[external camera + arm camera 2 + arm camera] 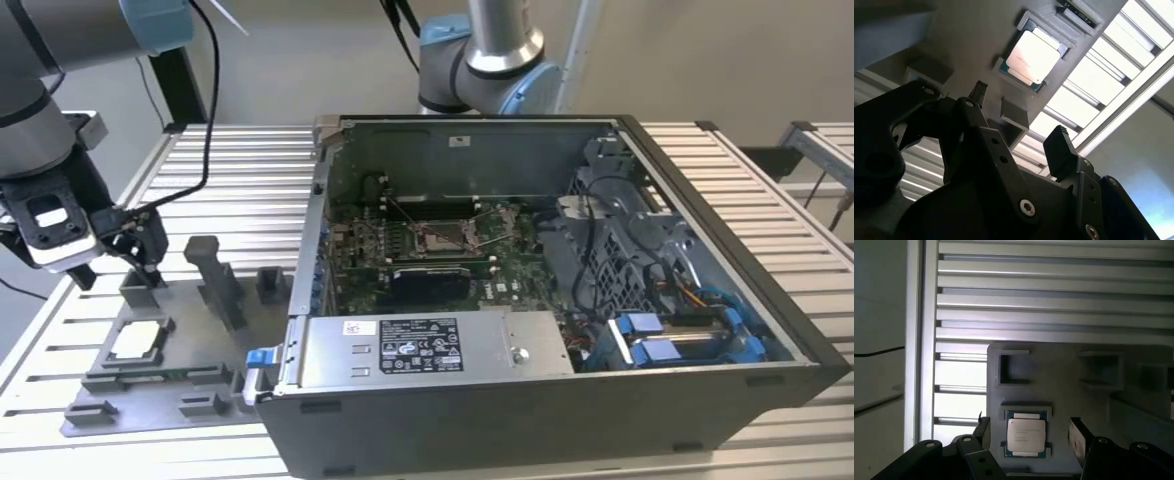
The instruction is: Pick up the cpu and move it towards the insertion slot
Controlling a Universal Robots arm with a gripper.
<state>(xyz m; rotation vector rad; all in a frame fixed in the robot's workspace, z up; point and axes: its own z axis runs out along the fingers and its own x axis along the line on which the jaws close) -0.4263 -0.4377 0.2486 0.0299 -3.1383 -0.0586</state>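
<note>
The cpu [138, 340] is a small silvery square chip lying flat in a recess of the grey fixture plate [147, 385], at the exterior view's left. My gripper [134, 262] hangs above it, open, with nothing between its fingers. In the first wrist view the cpu [1025, 436] appears between the two dark fingertips of the gripper [1029, 432]. In the second wrist view the cpu [1030, 56] lies beyond the gripper [1019, 120]. The insertion slot [441, 235] sits on the green board inside the open computer case [534, 400], well to the exterior view's right of the gripper.
Upright grey fixture posts [216, 280] stand between the cpu's recess and the case wall. A silver power supply [414, 345] lies along the case's front. A second robot arm [483, 60] stands behind the case. The slatted metal table [240, 190] carries everything.
</note>
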